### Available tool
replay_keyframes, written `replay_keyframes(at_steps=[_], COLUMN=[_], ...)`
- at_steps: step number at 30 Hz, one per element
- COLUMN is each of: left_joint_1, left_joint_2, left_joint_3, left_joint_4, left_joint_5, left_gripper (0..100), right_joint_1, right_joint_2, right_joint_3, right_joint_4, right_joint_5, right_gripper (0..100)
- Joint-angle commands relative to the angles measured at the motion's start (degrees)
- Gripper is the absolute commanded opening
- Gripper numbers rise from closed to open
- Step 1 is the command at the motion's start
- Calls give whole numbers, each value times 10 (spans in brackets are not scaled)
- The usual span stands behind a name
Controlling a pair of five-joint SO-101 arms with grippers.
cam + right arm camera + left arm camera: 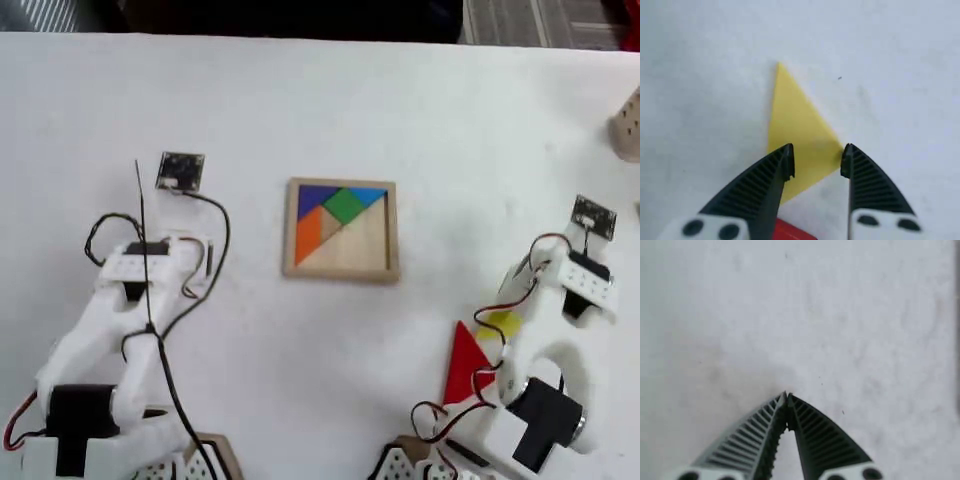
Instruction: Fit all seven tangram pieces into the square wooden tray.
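Tray (362, 252) w/ 2 triangles (466, 362) outside

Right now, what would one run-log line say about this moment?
tray partly filled | right gripper open over yellow triangle | red triangle beside it, outside tray | left gripper shut above table

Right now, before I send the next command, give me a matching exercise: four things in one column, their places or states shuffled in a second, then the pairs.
Things:
1. yellow triangle
2. green square
3. left gripper
4. red triangle

Places or states:
A. inside the tray
B. shut, over bare table
C. lying loose beside the right arm
D. between the open right gripper's tips

Pairs: 1-D, 2-A, 3-B, 4-C.
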Motion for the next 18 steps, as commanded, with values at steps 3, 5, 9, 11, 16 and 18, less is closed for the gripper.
replay_keyframes(at_steps=[3, 5, 9, 11, 16, 18], left_joint_1=[6, 6, 6, 6, 6, 6], left_joint_2=[-25, -25, -25, -25, -25, -25], left_joint_3=[-13, -13, -13, -13, -13, -13], left_joint_4=[3, 3, 3, 3, 3, 3], left_joint_5=[-4, -4, -4, -4, -4, -4], left_gripper=[24, 24, 24, 24, 24, 24], right_joint_1=[12, 0, -15, -15, -10, 3], right_joint_2=[-29, -29, -29, -29, -30, -35], right_joint_3=[19, 20, 21, 18, 15, 3], right_joint_4=[-29, -28, 0, 11, 26, 38], right_joint_5=[-6, -6, -6, -6, -11, -11], right_gripper=[160, 193, 320, 340, 340, 340])
